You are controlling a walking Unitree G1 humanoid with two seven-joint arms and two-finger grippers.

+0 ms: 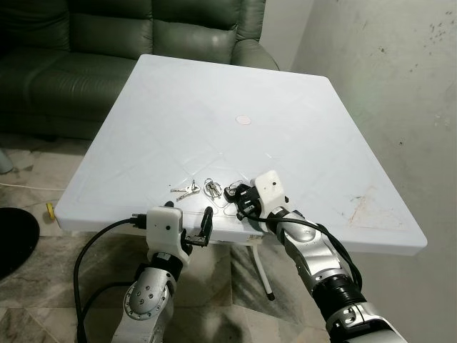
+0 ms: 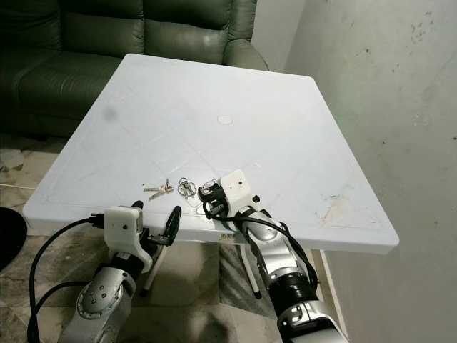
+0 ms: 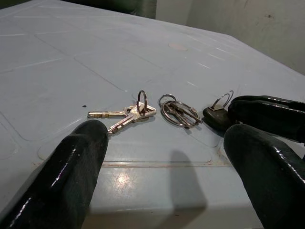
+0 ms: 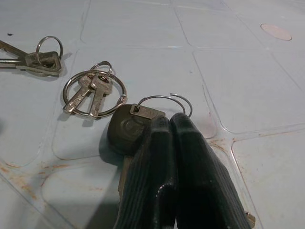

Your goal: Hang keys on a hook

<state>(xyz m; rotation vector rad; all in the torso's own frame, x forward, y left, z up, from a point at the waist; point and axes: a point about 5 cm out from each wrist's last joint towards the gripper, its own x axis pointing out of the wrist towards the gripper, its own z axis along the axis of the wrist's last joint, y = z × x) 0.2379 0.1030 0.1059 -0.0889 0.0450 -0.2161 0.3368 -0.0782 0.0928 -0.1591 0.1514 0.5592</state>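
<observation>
Three sets of keys lie near the front edge of a white plastic table (image 1: 214, 93). A pair of keys on a small ring (image 1: 184, 190) lies furthest left. Beside it is a larger ring with two keys (image 4: 93, 92). Next to that lies a black-headed key (image 4: 123, 131) with a thin open ring (image 4: 164, 101). My right gripper (image 4: 169, 123) is shut, its tips resting on top of the black-headed key's head. My left gripper (image 3: 162, 138) is open at the table's front edge, a little short of the left pair of keys (image 3: 125, 114).
A dark green sofa (image 1: 86, 50) stands behind the table. A grey wall (image 1: 400, 86) runs along the right side. Tiled floor (image 1: 36, 171) and a black round object (image 1: 14, 239) are at the left. A round cap (image 1: 244, 120) marks the table's middle.
</observation>
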